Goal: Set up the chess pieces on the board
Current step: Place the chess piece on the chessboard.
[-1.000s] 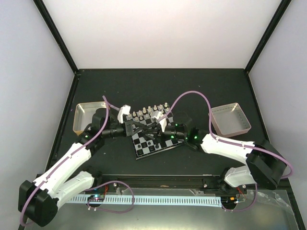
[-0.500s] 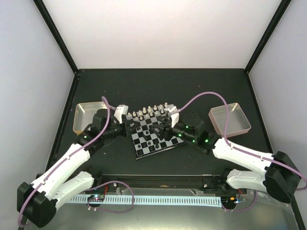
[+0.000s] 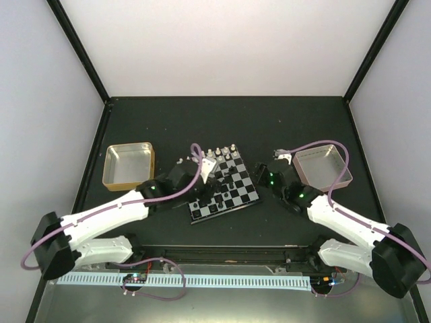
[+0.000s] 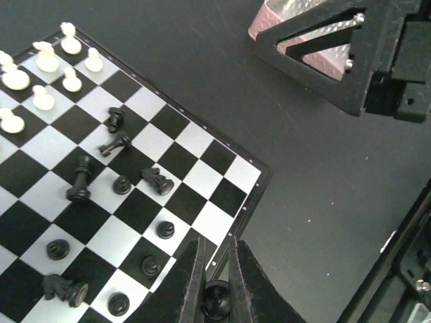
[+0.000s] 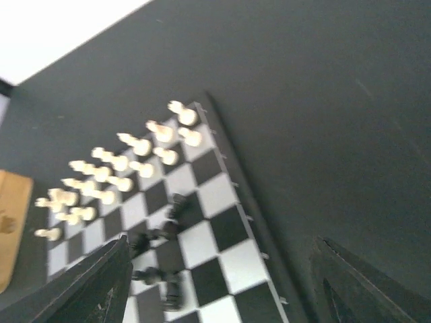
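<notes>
The board (image 3: 232, 192) lies tilted at mid-table, also seen in the left wrist view (image 4: 195, 145) and the right wrist view (image 5: 225, 229). White chess pieces (image 3: 219, 153) (image 4: 44, 64) (image 5: 128, 161) stand in rows along its far side. Black chess pieces are scattered on it: some stand (image 4: 165, 229), some lie on their sides (image 4: 156, 180). My left gripper (image 3: 212, 180) (image 4: 216, 250) hovers by the board's near edge, shut on a black piece (image 4: 217, 299). My right gripper (image 3: 266, 176) (image 5: 221, 245) is just right of the board, open and holding nothing.
A golden metal tray (image 3: 128, 165) sits left of the board. A pinkish one (image 3: 323, 166) sits to the right, behind my right arm. The enclosure's black frame posts (image 3: 77, 50) rise at the back corners. The right wrist view is motion-blurred.
My right gripper has drawn back rightward off the board and opened. My left arm has swung right over the board, still shut on its black piece.
</notes>
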{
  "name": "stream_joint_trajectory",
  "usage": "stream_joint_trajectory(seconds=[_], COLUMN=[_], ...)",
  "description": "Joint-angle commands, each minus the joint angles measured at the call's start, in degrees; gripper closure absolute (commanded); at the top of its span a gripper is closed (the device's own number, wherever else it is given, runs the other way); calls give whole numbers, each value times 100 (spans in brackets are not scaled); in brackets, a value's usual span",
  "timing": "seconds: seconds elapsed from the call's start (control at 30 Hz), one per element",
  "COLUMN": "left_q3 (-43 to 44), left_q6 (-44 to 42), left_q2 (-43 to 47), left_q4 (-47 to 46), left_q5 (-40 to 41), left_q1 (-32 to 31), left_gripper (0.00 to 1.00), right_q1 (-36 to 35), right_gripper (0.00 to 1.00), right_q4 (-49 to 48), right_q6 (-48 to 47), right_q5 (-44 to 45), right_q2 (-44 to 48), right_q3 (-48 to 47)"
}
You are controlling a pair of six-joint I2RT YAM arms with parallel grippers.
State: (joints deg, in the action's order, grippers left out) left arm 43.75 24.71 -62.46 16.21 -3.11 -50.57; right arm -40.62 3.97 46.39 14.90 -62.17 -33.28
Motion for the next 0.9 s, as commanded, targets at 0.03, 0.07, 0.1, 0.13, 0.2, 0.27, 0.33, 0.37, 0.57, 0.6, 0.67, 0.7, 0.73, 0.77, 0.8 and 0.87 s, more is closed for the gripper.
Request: stream_joint_trajectory(seconds=[0.03, 0.07, 0.1, 0.13, 0.2, 0.27, 0.33, 0.37, 0.57, 0.6, 0.67, 0.7, 0.73, 0.77, 0.8, 0.87], left_q3=[504, 568, 621, 663, 705, 705, 718, 722, 873, 894, 926, 944, 957, 958, 960, 975], left_q6=[-500, -584, -642, -679, -731, -764, -803, -828, -950, -950, -951, -954, -944, -930, -925, -933], left_q2=[-794, -961, -1138, -1323, -1578, -1830, -2011, -2101, -2599, -2657, -2743, -2785, -2823, -2859, -2902, -2971], left_q4=[-250, -266, -301, -335, -438, -574, -689, -738, -830, -833, -838, -824, -825, -838, -860, -937], left_q5=[630, 671, 686, 683, 680, 636, 569, 550, 533, 569, 638, 664, 697, 727, 737, 718], left_q1=[-595, -695, -783, -855, -981, -1051, -1100, -1123, -1210, -1210, -1210, -1211, -1212, -1210, -1210, -1210], left_gripper=[99, 98, 99, 98, 98, 98, 98, 98, 98, 98, 98, 98, 98, 98, 98, 97], right_q1=[273, 309, 355, 398, 496, 566, 620, 651, 769, 782, 813, 830, 842, 853, 868, 888], right_gripper=[28, 27, 27, 27, 27, 27, 27, 27, 27, 27, 27, 27, 27, 27, 27, 27], right_q4=[393, 390, 370, 349, 312, 284, 255, 227, 124, 121, 116, 115, 121, 116, 112, 104], right_q6=[702, 714, 721, 712, 692, 650, 639, 643, 632, 623, 625, 626, 620, 625, 623, 633], right_q5=[180, 153, 115, 71, -4, -58, -115, -146, -320, -327, -344, -351, -361, -357, -364, -377], right_q2=[110, 121, 137, 155, 169, 190, 182, 181, 105, 90, 77, 76, 77, 82, 82, 86], right_q3=[299, 338, 377, 413, 472, 522, 577, 607, 682, 680, 682, 689, 691, 699, 706, 717])
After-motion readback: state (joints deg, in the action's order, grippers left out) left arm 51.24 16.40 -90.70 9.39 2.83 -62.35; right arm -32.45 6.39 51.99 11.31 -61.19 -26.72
